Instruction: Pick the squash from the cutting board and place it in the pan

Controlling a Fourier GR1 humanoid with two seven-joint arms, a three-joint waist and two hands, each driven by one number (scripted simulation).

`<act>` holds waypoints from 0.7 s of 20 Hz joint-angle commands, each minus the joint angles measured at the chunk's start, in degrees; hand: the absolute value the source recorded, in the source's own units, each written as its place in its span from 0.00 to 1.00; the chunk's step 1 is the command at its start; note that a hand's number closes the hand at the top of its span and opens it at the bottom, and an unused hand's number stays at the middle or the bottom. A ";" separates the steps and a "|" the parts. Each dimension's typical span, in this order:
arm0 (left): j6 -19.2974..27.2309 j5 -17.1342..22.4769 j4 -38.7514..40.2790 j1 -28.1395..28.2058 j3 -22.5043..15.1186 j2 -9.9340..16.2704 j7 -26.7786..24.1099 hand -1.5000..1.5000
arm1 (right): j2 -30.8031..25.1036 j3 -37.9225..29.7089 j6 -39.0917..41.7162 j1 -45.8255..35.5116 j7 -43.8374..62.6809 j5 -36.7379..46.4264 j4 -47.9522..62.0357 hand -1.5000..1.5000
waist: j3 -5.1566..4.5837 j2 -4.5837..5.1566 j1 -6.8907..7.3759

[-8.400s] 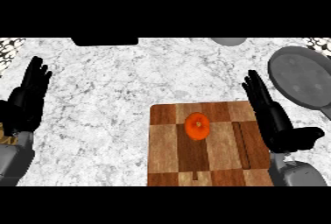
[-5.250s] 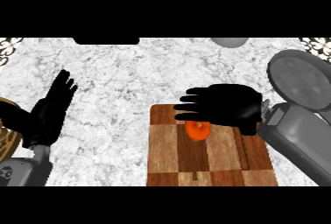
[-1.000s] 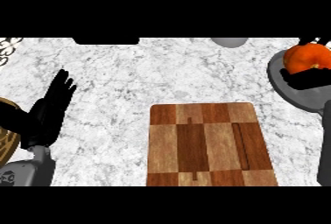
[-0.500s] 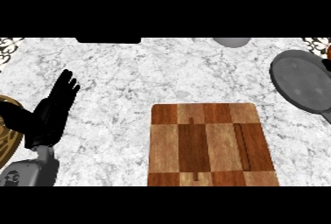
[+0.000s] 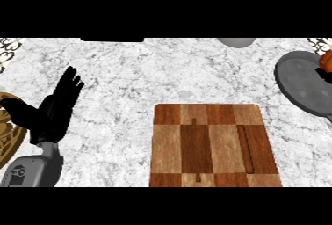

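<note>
Left hand [image 5: 55, 110] open wide, fingers up, resting near counter's [image 5: 130, 79] left edge. Cutting board [image 5: 214, 149] bare at front edge. Pan [image 5: 304, 85] at right edge; squash [image 5: 326, 61] over its far-right rim, right hand [image 5: 323, 74] barely showing, fingers' state unclear.

The left hand [image 5: 50, 115], at about nine o'clock in the head view, is matte black all over, with long slim fingers and a thicker thumb set off to one side. It joins a narrow grey wrist that widens into a light grey, boxy forearm [image 5: 31, 171] at about eight o'clock. The forearm's casing bears a small dark marking, too small to read. At three o'clock, a sliver of black right hand [image 5: 325, 74] shows at the edge.
</note>
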 commanded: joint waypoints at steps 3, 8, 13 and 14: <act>-1.04 0.65 -0.24 -1.17 0.42 0.36 0.61 0.50 | -1.66 -0.48 -9.94 -3.58 -5.00 1.42 16.15 1.00 | 0.09 0.37 1.13; -1.67 0.37 -0.86 -0.50 -0.18 0.53 0.36 0.50 | -4.84 -3.81 -5.72 -4.04 3.17 0.29 22.77 0.00 | 0.17 0.81 2.00; -1.14 0.58 -1.59 -0.39 -0.65 -0.86 0.40 0.50 | -4.27 -4.24 -5.25 -1.65 -1.10 -0.58 27.65 0.00 | 0.25 0.82 1.89; -0.54 -0.52 -0.19 -0.39 0.10 -0.19 -0.40 0.50 | -6.19 -3.94 -1.26 -4.98 -0.59 -0.66 28.01 0.00 | 0.18 0.69 1.71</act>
